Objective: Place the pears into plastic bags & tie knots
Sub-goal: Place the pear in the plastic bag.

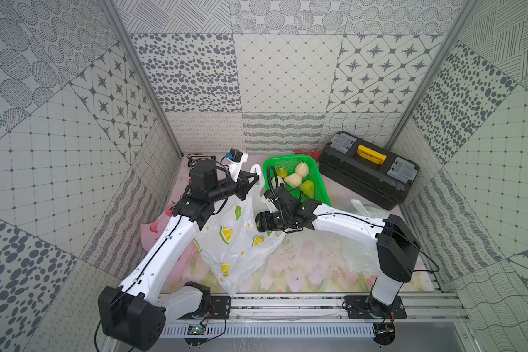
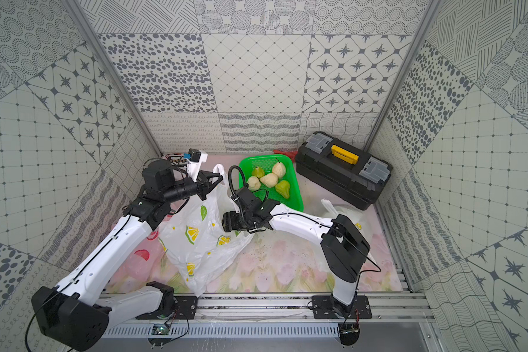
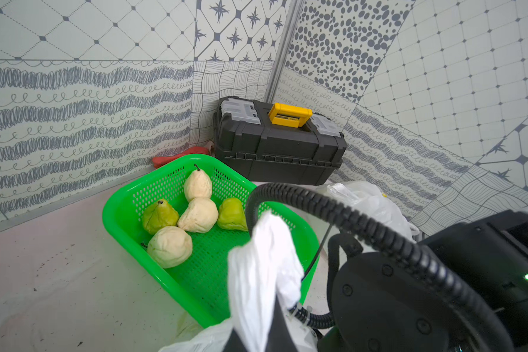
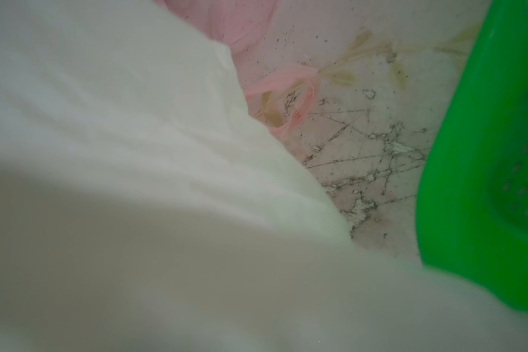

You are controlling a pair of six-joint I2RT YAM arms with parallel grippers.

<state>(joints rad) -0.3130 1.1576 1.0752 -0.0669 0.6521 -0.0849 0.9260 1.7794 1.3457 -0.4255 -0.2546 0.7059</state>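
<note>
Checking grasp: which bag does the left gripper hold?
The middle lemon-print bag: its handle is pinched in the left gripper. The pink bag and the bag by the toolbox lie ungripped.

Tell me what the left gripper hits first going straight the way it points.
Probably the black ribbed cable loop on the right arm: it arcs just beyond the left gripper, at similar height; the green perforated plastic basket lies lower.

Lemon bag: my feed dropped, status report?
Left gripper shut on handle of lemon bag. Right gripper at the bag, jaws hidden. Five pears in green basket. Cable loops over basket.
</note>
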